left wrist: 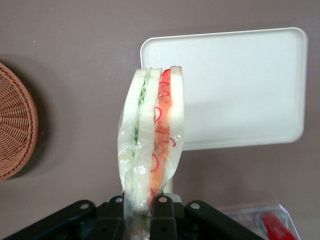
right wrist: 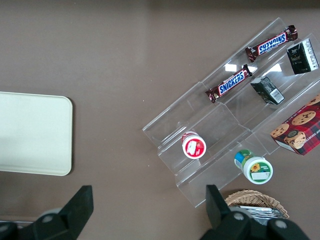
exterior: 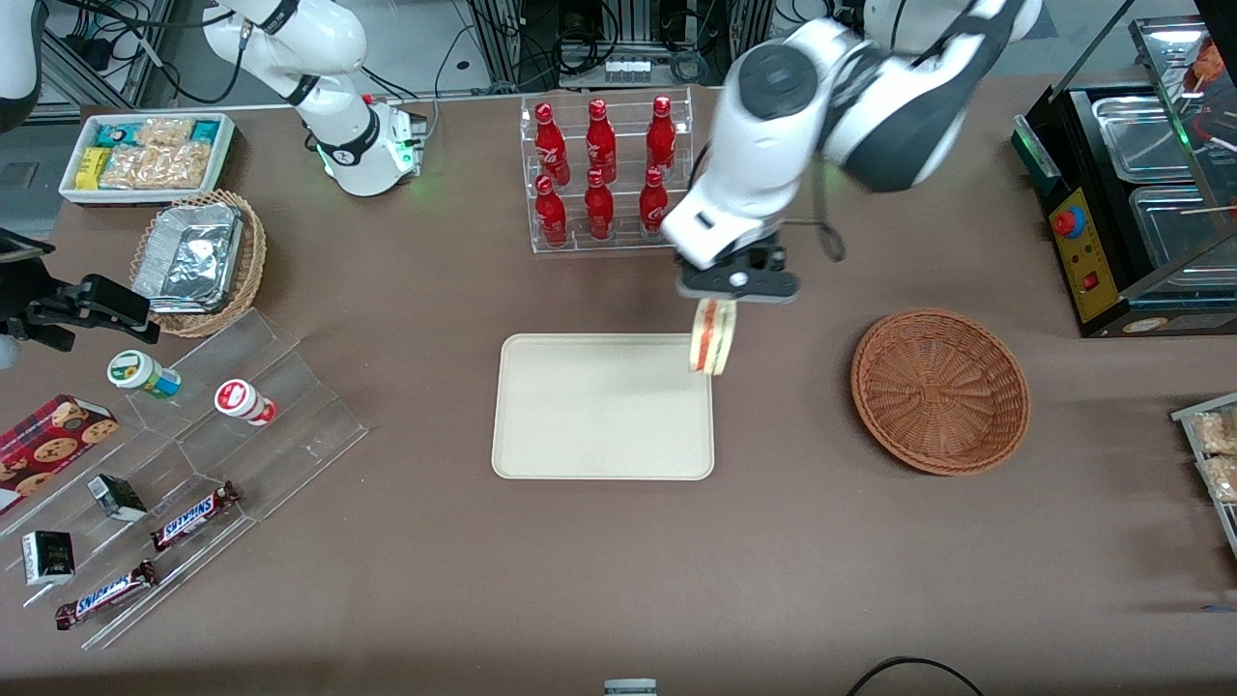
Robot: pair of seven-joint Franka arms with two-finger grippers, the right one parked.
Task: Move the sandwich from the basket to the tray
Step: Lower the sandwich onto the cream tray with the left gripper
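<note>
My left gripper (exterior: 717, 302) is shut on the sandwich (exterior: 712, 335), a plastic-wrapped wedge of white bread with red and green filling, and holds it in the air over the corner of the cream tray (exterior: 589, 425) that lies toward the working arm's end. In the left wrist view the sandwich (left wrist: 152, 135) hangs between the black fingers (left wrist: 162, 212), with the tray (left wrist: 240, 85) and the basket (left wrist: 15, 127) below. The reddish-brown wicker basket (exterior: 939, 390) sits on the table beside the tray, toward the working arm's end, with nothing in it.
A clear rack of red bottles (exterior: 604, 174) stands farther from the front camera than the tray. A black warmer cabinet (exterior: 1131, 184) stands at the working arm's end. A tan basket with foil trays (exterior: 201, 259), a white snack bin (exterior: 145, 155) and an acrylic snack stand (exterior: 184, 483) lie toward the parked arm's end.
</note>
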